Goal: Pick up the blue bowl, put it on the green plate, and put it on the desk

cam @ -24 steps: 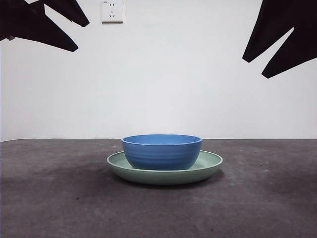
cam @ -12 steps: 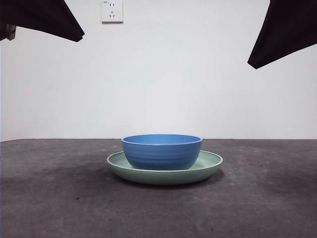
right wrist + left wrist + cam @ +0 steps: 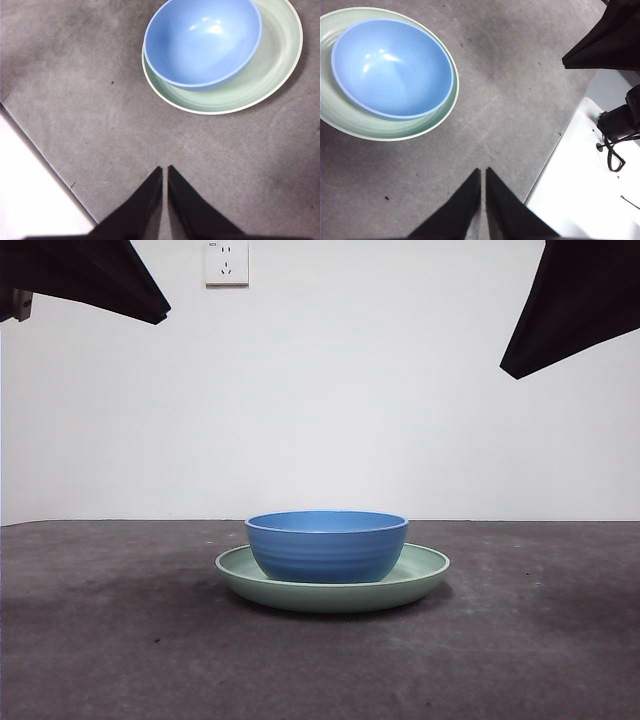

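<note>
1. The blue bowl (image 3: 327,545) sits upright inside the green plate (image 3: 425,575), and the plate rests flat on the desk (image 3: 120,640), near the middle of the front view.
2. Both wrist views show the bowl off-centre in the plate: its rim lies close to one side of the plate's rim, and a wider band of plate shows on the other side.
3. The left tool (image 3: 483,172) hangs above bare desk, well apart from the plate. Its two jaws are pressed nearly together with only a thin slit between them, and they hold nothing.
4. The right tool (image 3: 164,170) is likewise above bare desk, well apart from the plate, with its jaws drawn together to a thin slit and nothing between them.
5. In the front view both arms show only as dark shapes at the top corners, high above the dishes.
6. Judged from how things lie, the stacking step looks done: the bowl is on the plate and neither tool touches it.
7. What is left, if anything, is unclear, as the task wording does not settle whether the bowl is still to be set onto the desk; no reach toward the bowl has begun.
</note>
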Tool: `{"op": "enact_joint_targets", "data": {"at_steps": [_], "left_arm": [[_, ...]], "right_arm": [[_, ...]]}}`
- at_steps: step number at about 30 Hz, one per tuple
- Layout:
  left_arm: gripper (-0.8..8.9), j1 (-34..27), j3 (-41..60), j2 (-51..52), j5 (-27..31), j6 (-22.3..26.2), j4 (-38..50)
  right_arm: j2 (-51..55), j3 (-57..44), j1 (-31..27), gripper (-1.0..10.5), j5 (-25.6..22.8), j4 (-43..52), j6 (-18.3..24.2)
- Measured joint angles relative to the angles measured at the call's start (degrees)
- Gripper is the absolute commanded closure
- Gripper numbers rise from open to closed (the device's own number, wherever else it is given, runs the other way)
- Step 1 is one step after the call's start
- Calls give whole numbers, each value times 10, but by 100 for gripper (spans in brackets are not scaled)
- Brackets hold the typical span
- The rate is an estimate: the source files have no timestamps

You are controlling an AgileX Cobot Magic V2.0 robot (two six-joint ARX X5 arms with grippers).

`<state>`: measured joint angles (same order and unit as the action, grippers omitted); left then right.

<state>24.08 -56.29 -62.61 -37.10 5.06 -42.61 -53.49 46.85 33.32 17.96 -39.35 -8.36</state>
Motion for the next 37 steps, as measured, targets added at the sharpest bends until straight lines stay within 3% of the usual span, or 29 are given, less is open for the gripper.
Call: {"op": "enact_joint_targets", "data": {"at_steps": [9,14,21,27,37], "left_arm": [[799,-17,0,29,14,26,23],[799,-78,16,104,64,34,195],[798,-176,101,232,228,11,411],[798,-249,197,352,308,23,421],[799,-287,387,499,326,37,416]], "right_arm": [[0,0,0,935,0,0,0],[0,0,0,935,0,0,0],[0,0,0,935,0,0,0],[0,0,0,935,0,0,0],[0,0,0,935,0,0,0]]}}
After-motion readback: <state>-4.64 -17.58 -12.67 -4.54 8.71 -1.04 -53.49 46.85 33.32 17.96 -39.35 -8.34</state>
